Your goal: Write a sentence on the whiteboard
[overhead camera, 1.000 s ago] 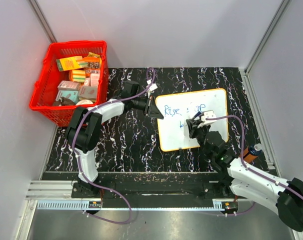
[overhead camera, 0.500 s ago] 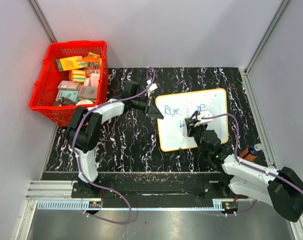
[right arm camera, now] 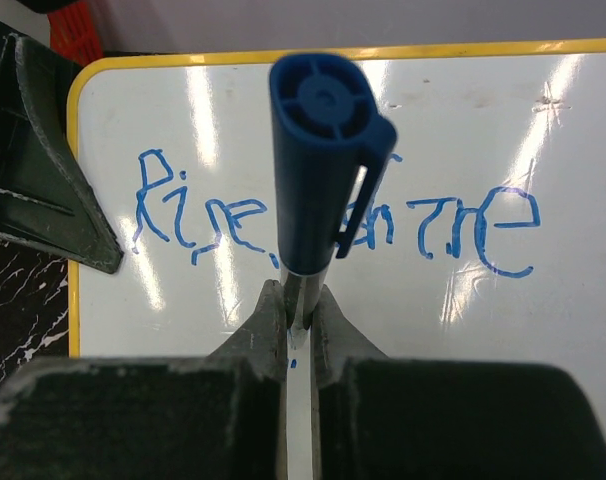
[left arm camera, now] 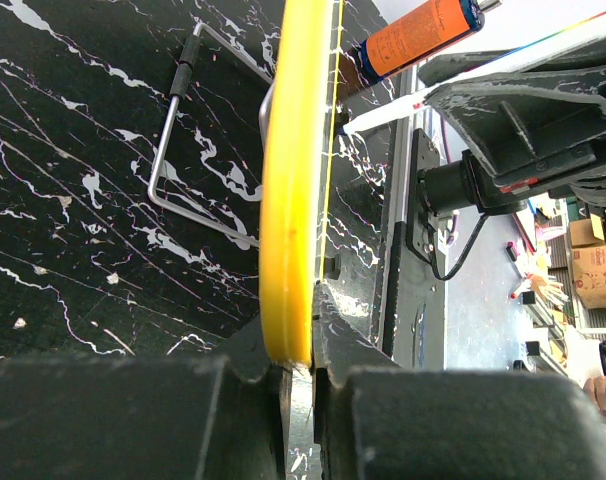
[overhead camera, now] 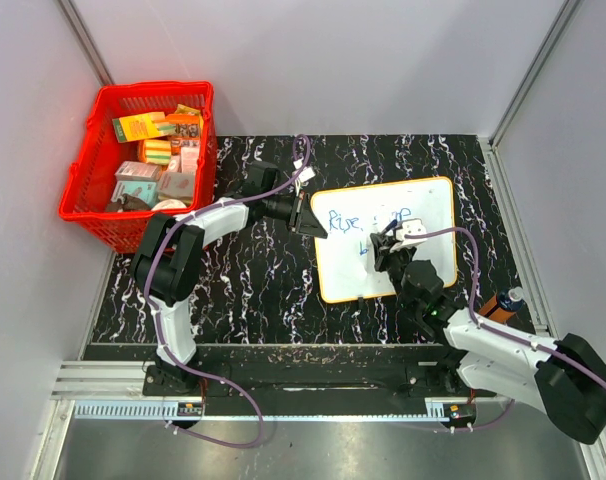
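Left hand (left arm camera: 301, 362): pinching the whiteboard (overhead camera: 428, 205) rim at its 9 o'clock edge.
Right hand (right arm camera: 301, 318): gripping a blue marker (right arm camera: 318, 150) standing over the sentence (right arm camera: 193, 215).

One whiteboard (overhead camera: 433, 200), one blue marker (right arm camera: 318, 130), one red basket (overhead camera: 158, 88), one orange tube (overhead camera: 500, 305), two claws: left claw (left arm camera: 301, 365), right claw (right arm camera: 301, 300).

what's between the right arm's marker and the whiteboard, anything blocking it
Nothing visible. The right gripper has its jaws shut on the marker directly over the whiteboard, by the sentence. The left gripper clamps the board's left rim, clear of that spot. The marker's tip is hidden.
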Robot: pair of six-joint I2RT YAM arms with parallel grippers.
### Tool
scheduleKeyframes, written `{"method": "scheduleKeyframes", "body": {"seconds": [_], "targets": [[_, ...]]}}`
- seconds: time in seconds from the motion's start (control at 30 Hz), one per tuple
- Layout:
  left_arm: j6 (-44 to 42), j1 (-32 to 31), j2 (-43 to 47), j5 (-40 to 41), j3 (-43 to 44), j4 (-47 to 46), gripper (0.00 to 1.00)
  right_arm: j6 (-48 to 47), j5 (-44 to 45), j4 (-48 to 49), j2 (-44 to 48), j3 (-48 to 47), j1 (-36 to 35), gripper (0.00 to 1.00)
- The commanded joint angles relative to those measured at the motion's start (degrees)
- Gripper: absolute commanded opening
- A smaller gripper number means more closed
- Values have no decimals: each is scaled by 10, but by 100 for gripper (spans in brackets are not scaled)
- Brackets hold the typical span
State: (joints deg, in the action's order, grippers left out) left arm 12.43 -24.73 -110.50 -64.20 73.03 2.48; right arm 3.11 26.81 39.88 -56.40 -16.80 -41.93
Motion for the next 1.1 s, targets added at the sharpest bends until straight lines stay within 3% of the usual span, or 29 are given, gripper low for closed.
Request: {"method": "scheduleKeyframes", "body": {"seconds": [0.0,0.67,1.07], "targets": [[-121,-27,-26,79,-20,35,0,4,2,29,-16,-15,2,0],[-121,-27,-25,79,-20,35,0,1,51,12,-16,-13,2,0],[-121,-27,-26,79,-20,35,0,20,27,-9,-7,-10,2,0]]}}
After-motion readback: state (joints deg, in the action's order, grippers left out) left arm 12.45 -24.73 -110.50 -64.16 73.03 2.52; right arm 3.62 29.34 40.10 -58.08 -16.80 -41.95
